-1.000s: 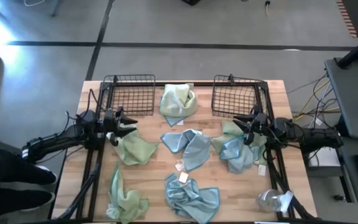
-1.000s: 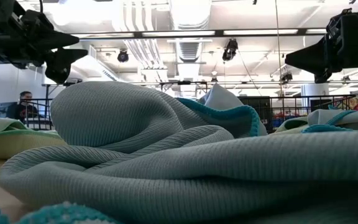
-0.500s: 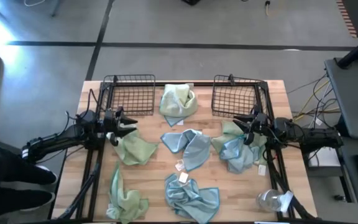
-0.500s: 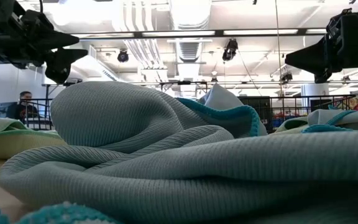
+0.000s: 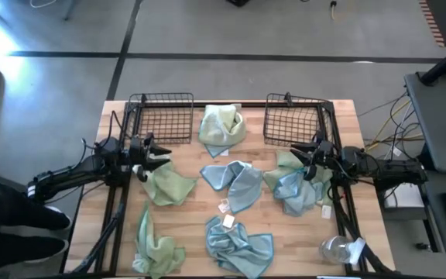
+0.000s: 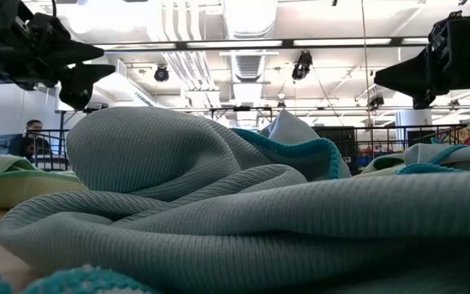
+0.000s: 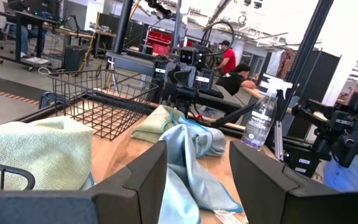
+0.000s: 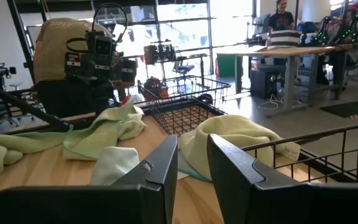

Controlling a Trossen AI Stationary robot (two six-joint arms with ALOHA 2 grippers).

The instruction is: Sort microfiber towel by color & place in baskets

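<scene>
Two small black wire-grid baskets sit at the far edge of the wooden desk (image 5: 339, 116), the left basket (image 5: 161, 116) and the right basket (image 5: 294, 118), and no cloth lies in either. Between them a pale green microfiber towel (image 5: 223, 128) is bunched up on the desk. The other cloths are scattered nearer: a pale green towel (image 5: 167, 186) just beside the left hand (image 5: 159, 157), another green one (image 5: 157, 248) at the near left, a light blue towel (image 5: 235, 182) in the middle, a blue one with a white tag (image 5: 238, 242) at the near edge, and a mixed green-and-blue heap (image 5: 296, 186) under the right hand (image 5: 304, 159). A clear plastic bottle (image 5: 337, 249) stands at the near right corner. Both hands hover with fingers spread apart, pinching nothing.
</scene>
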